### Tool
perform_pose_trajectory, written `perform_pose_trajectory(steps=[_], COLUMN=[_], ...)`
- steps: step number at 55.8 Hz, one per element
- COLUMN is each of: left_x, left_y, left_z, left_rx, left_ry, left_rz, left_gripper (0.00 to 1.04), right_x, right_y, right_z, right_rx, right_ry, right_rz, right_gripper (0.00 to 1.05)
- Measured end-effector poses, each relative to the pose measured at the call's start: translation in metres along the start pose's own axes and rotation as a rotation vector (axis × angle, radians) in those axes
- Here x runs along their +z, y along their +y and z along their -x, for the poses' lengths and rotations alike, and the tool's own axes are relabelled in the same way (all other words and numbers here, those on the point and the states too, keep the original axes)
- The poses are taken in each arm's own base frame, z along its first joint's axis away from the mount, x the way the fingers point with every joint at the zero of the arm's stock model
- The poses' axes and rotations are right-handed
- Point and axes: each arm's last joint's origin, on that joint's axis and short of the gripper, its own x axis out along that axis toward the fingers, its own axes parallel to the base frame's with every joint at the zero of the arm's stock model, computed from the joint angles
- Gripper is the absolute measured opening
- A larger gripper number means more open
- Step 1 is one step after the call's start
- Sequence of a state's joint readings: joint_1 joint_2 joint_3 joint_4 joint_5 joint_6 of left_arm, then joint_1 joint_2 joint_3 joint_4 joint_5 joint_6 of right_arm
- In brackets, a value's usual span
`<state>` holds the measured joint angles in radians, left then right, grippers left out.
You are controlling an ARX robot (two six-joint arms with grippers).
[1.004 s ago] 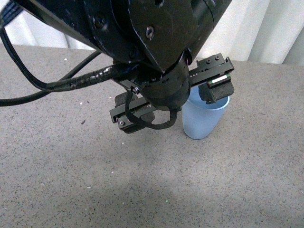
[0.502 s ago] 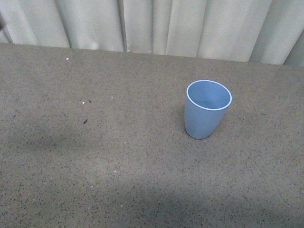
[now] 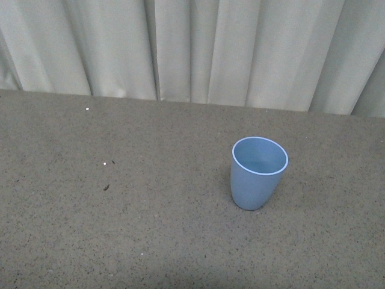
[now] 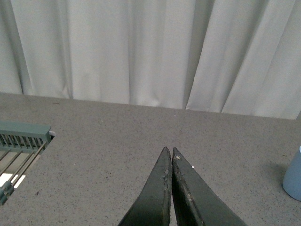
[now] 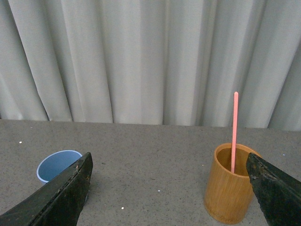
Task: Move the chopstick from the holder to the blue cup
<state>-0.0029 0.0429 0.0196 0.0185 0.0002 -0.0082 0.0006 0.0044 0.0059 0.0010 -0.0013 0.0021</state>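
Observation:
The blue cup (image 3: pixel 258 173) stands upright and empty on the grey table, right of centre in the front view; no arm shows there. In the right wrist view the cup (image 5: pixel 57 165) is partly behind one finger. A salmon-red chopstick (image 5: pixel 233 132) stands upright in a round bamboo holder (image 5: pixel 232 190). My right gripper (image 5: pixel 169 162) is open and empty, its fingers wide apart, short of the holder and the cup. My left gripper (image 4: pixel 168 149) is shut and empty above bare table; the cup's edge (image 4: pixel 294 174) shows at that frame's border.
A pale curtain (image 3: pixel 192 48) hangs along the table's far edge. A grey-green slotted rack (image 4: pixel 21 141) lies at the border of the left wrist view. Small white specks dot the table.
A second ago a black arm and gripper filled the front view over the cup; it has left the view. The cup now sits lower in that view, with more curtain showing.

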Motion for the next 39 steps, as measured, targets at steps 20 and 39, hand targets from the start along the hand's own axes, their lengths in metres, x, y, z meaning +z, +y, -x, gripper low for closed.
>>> perform_pose_trajectory(steps=[20,39], left_x=[0.0013,0.0013], left_y=[0.0,0.0], left_z=[0.0025,0.0026], left_rx=[0.0,0.0], left_ry=[-0.021,-0.021], left_rz=[0.0,0.0], left_gripper=[0.04,0.27], right_x=[0.0,0.0024], right_y=[0.0,-0.007], right_z=[0.0,-0.0056], right_rx=[0.0,-0.251], right_ry=[0.0,0.047], right_rz=[0.0,-0.077], right_gripper=[0.95,0.95])
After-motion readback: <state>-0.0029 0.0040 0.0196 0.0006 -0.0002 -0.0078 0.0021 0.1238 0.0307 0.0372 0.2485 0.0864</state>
